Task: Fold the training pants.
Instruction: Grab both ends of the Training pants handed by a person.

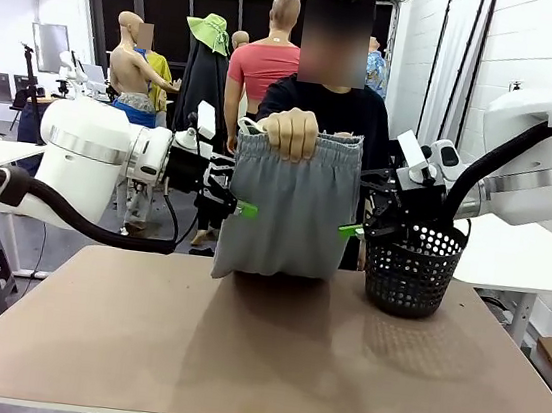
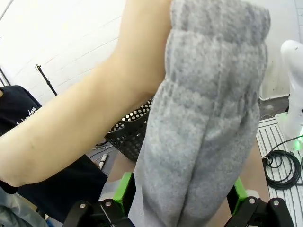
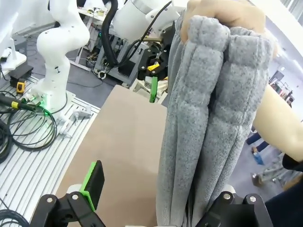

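pants: the training pants (image 1: 291, 208) hang as a doubled-up grey bundle from the person's hand (image 1: 292, 131), which pinches the waistband at the top. the bottom edge is down by the far edge of the table (image 1: 256, 365), can't tell if it's touching

left pincer: the left pincer (image 1: 240, 206) is wide apart at the bundle's left edge. in its wrist view the cloth hangs between the green pads and nothing is clamped

right pincer: the right pincer (image 1: 356, 229) is also apart, at the right edge. its wrist view shows the cloth between the fingers, closer to one side

risk, layers: the bundle is several layers thick, so i'd guess a pincer could bite only the outer ones. the rest would then sag open once the hand lets go

risk, uneven grab: if one side clamps before the other, the pants could twist or slump onto the table

risk, arm: the person's forearm (image 2: 94, 104) is right by the cloth in the left wrist view, so a high grab could nip it

risk, basket: the black basket (image 1: 411, 269) sits just beside the right pincer, so a swing that way could knock it

writing: no tag or logo shows on the pants. there's faint print on the dark shirt (image 2: 26, 116), too small to read
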Available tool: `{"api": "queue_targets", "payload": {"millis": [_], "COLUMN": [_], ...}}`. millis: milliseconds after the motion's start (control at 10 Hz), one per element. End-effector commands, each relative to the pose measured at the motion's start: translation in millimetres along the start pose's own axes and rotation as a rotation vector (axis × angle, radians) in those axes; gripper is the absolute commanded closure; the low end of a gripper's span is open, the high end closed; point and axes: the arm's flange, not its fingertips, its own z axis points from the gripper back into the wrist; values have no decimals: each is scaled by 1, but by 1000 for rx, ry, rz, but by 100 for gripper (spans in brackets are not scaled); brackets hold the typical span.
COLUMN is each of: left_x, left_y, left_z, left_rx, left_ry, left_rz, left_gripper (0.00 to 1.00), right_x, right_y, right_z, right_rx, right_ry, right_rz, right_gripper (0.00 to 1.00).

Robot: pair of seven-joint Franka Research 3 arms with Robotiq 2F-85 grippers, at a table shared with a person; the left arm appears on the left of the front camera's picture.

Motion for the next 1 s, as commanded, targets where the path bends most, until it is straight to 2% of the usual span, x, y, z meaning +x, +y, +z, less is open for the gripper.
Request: {"api": "queue_targets", "payload": {"millis": [0, 400, 900], "left_x": [5, 7, 11], "left_y": [2, 5, 6], "left_z": [1, -8, -25], "left_rx": [19, 52, 20], "left_ry": [-66, -152, -146], "left_rz": [32, 143, 174], "left_gripper": [0, 0, 0], "right_x": [3, 4, 7], "right_y": [-3, -13, -21], "right_z": [-3, -14, -12], "right_rx": [-26, -41, -25], "right_ry": [-78, -143, -244], "right_rz": [-20, -117, -168], "right_gripper": [0, 0, 0]}}
